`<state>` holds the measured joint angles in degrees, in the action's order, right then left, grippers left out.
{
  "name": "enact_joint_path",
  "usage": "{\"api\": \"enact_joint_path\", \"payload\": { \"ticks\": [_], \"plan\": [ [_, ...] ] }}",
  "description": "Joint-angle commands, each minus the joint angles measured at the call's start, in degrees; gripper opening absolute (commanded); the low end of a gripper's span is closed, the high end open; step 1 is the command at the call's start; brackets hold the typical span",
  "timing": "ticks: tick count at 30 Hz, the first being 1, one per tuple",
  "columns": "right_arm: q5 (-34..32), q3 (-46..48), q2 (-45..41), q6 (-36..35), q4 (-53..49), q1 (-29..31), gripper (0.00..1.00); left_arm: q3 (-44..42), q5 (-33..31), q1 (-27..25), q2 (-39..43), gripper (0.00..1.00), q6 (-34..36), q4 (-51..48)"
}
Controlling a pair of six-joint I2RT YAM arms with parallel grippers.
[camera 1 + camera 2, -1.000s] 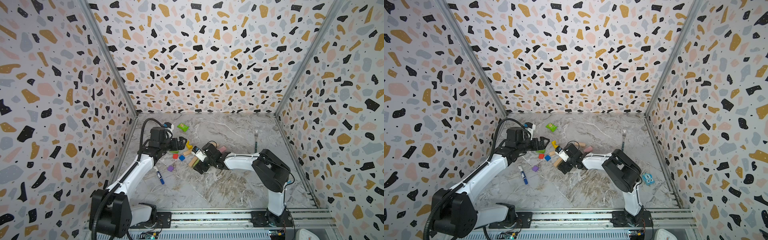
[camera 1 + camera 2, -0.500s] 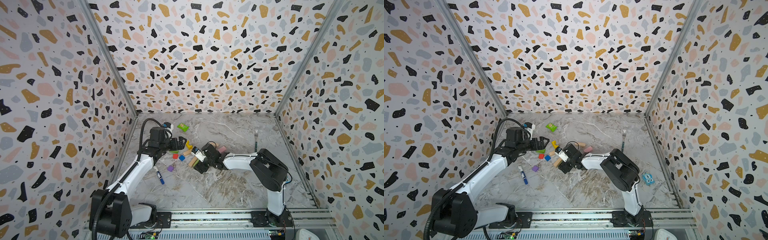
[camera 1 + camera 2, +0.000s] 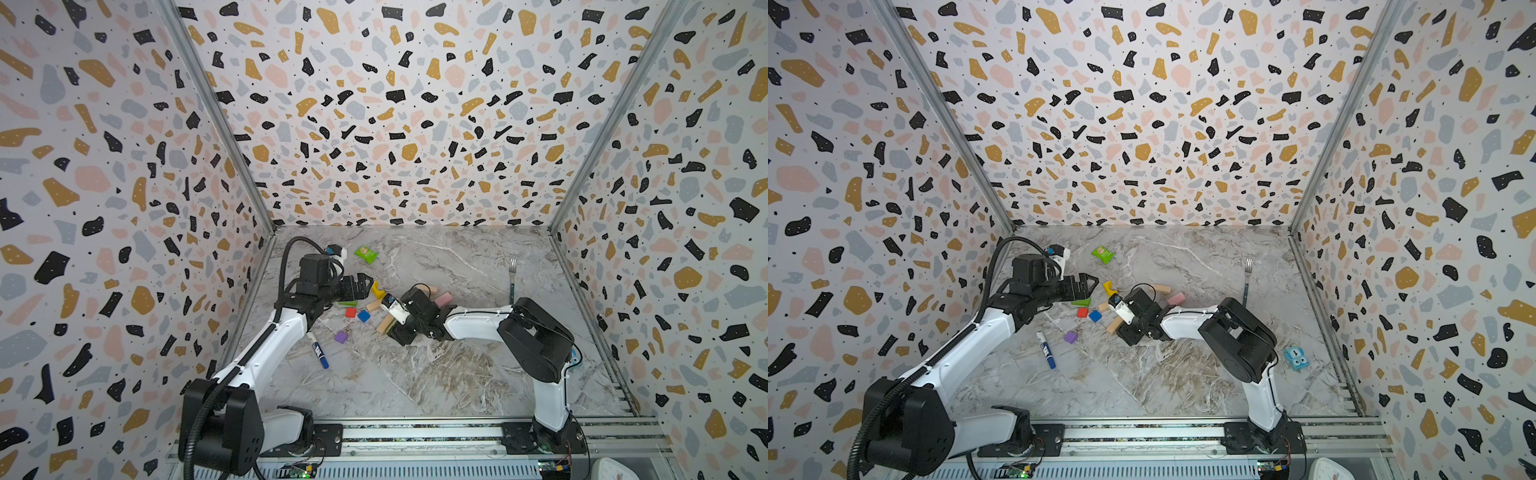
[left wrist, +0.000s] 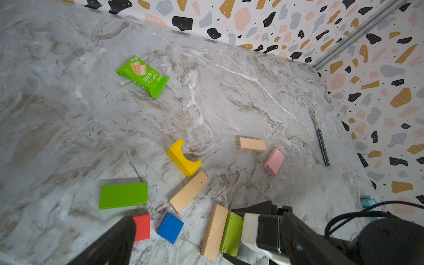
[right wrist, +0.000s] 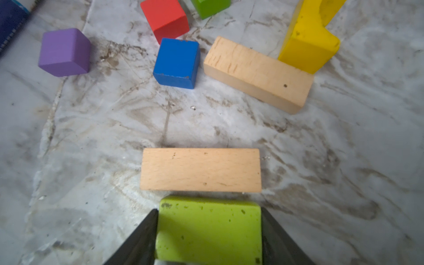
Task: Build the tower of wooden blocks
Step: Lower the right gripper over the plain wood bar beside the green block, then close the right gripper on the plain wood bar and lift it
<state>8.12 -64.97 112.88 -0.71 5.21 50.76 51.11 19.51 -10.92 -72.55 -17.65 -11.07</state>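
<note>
Marble tabletop (image 3: 1183, 374) | left gripper (image 3: 1091, 288) spread wide beside dark green bar (image 3: 1080, 302) | right gripper (image 3: 1124, 333) low beside tan bar (image 3: 1113, 327) | purple cube (image 3: 1070, 337) lies apart

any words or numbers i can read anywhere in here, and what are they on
"58": on a tan block, left wrist view
"1": on the blue toy, in a top view
"DRYCAKE", it seems, upside down: on the green packet; its Chinese characters are too small to read
Marker pen label: too blurred to read
</note>
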Motion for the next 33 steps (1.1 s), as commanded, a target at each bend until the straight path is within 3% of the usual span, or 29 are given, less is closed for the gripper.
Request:
{"api": "enact_joint_path", "payload": {
  "ticks": [1, 9, 14, 20, 33],
  "plan": [
    [-1.13, -1.32, 0.72, 1.03, -0.72, 0.37, 0.65, -0.75, 1.14, 0.37, 1.08, 1.00, -0.28, 1.67],
    [-1.62, -1.32, 0.49, 0.91, -0.91, 0.51, 0.65, -0.83, 1.15, 0.37, 1.06, 1.00, -0.28, 1.67],
    [-1.55, -2.57, 0.88, 0.31, -1.54, 0.65, 0.81, -0.76, 1.25, 0.37, 1.03, 1.00, -0.37, 1.77],
    [-0.91, -5.21, 1.99, -0.82, -1.96, 0.73, 0.88, -0.84, 1.34, 0.37, 1.01, 1.00, -0.28, 1.67],
    [1.05, -9.34, 4.19, -1.50, -4.25, 1.48, 0.92, -0.84, 1.51, 0.47, 1.14, 1.00, -0.28, 1.58]
  ]
}}
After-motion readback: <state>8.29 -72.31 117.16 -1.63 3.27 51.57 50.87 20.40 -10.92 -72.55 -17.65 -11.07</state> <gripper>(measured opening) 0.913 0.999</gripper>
